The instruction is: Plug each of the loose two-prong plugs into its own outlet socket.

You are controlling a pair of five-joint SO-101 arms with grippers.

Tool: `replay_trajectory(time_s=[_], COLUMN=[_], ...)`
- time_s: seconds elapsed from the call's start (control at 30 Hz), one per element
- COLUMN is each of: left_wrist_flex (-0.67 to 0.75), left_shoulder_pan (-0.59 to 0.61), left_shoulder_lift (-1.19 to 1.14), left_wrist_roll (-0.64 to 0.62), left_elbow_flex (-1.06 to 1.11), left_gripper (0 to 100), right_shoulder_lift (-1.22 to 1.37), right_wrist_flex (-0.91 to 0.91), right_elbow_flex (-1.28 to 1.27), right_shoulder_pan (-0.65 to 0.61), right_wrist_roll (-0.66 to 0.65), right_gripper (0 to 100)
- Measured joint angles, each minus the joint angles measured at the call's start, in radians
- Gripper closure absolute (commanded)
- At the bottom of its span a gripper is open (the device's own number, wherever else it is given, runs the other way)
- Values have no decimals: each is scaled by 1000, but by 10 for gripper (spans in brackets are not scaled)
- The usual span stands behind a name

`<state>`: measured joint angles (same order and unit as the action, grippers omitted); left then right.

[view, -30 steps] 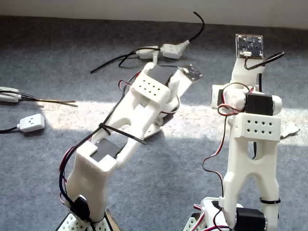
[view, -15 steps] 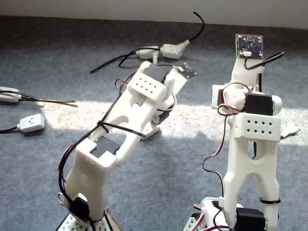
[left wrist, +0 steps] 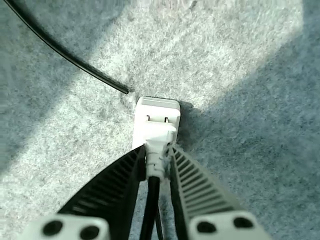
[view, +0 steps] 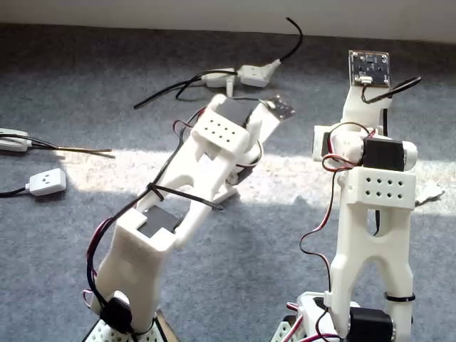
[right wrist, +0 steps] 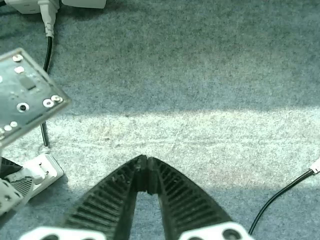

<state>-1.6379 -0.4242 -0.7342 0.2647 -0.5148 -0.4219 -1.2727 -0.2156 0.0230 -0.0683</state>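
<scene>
Clamping what, the left gripper? — Desk

A white two-prong plug, pinched at its neck between the ribbed fingers. Its black cord runs back between them. — Photographer

Which way does it point? — Desk

Its long axis lies in line with the fingers, nose away from the wrist and pressed to a white outlet socket on the grey carpet. Two dark marks sit at the join; prongs or slots, I cannot tell. The pair lies mid-surface, where a sunlit band meets shade, under the left arm. — Photographer

Any lettering to quote? — Desk

Too small to read on either piece. — Photographer

And the right gripper? — Desk

Tips touching, nothing between them, above bare carpet. The right arm stands upright on the right, by the near edge. — Photographer

Other pieces? — Desk

One white socket block lies near the left edge and a second white fitting sits at that edge. Two more white fittings lie side by side toward the far edge. A loose black cable end lies near the held plug. — Photographer
</scene>
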Motion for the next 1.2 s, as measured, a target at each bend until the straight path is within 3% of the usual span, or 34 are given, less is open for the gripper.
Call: replay_trajectory(time_s=[0.47,0.77,1.03,1.2], left_wrist_flex=[21,-28,-104,-110], left_shoulder_pan=[20,37,91,94], left_shoulder_lift=[-49,-87,-89,-21], left_wrist_roll=[20,38,26,26], left_elbow_flex=[-3,-109,-255,-235], left_gripper=[983,801,779,783], right_shoulder_lift=[0,0,0,0], right_wrist_flex=[0,0,0,0], right_elbow_flex=[0,0,0,0], right_shoulder_pan=[0,0,0,0], right_wrist_roll=[0,0,0,0], right_gripper=[991,991,991,991])
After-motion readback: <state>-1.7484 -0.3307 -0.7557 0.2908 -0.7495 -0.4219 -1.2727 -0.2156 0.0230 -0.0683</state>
